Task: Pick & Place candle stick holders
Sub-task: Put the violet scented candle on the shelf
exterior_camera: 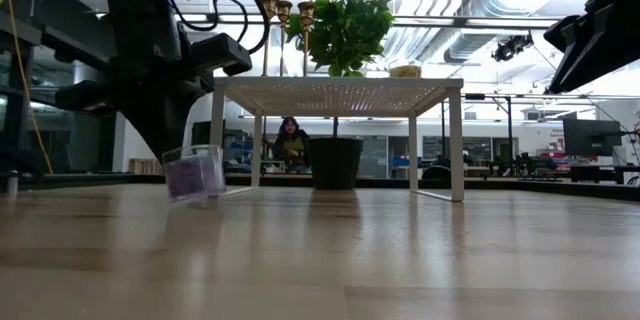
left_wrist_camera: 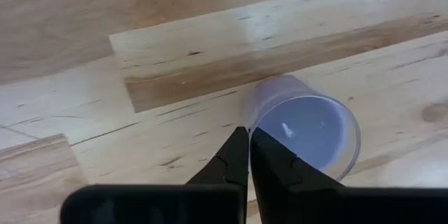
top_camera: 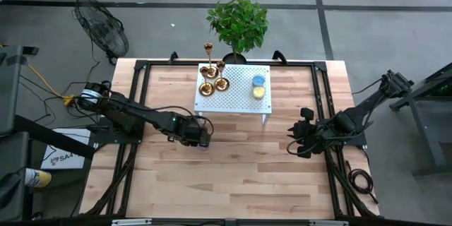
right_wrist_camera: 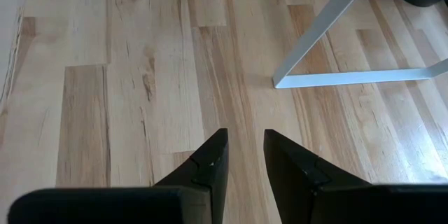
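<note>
Three gold candle stick holders (top_camera: pixel 212 70) stand on their dish bases on the left part of a small white perforated table (top_camera: pixel 236 102). Their tops show in the low view (exterior_camera: pixel 285 8). My left gripper (top_camera: pixel 203 138) is near that table's front left leg, shut on a clear glass with a purple candle (exterior_camera: pixel 195 174), which also shows in the left wrist view (left_wrist_camera: pixel 308 129). My right gripper (top_camera: pixel 293 141) is open and empty over bare wood to the right, and shows in its wrist view (right_wrist_camera: pixel 245 147). My left gripper pinches the glass's wall at its rim (left_wrist_camera: pixel 246 120), one finger inside the glass and one outside. The fingers come from above, slanting down. The glass sits tilted at table height (exterior_camera: pixel 200 196). I cannot tell whether its bottom touches the wood.
A blue candle (top_camera: pixel 258 80) and a yellow candle stand on the white table's right part. A potted plant (top_camera: pixel 238 25) stands behind it. The white table's legs (right_wrist_camera: pixel 315 42) reach the wood. A fan (top_camera: pixel 102 25) stands off the table's far left. A person (exterior_camera: pixel 291 140) sits far behind.
</note>
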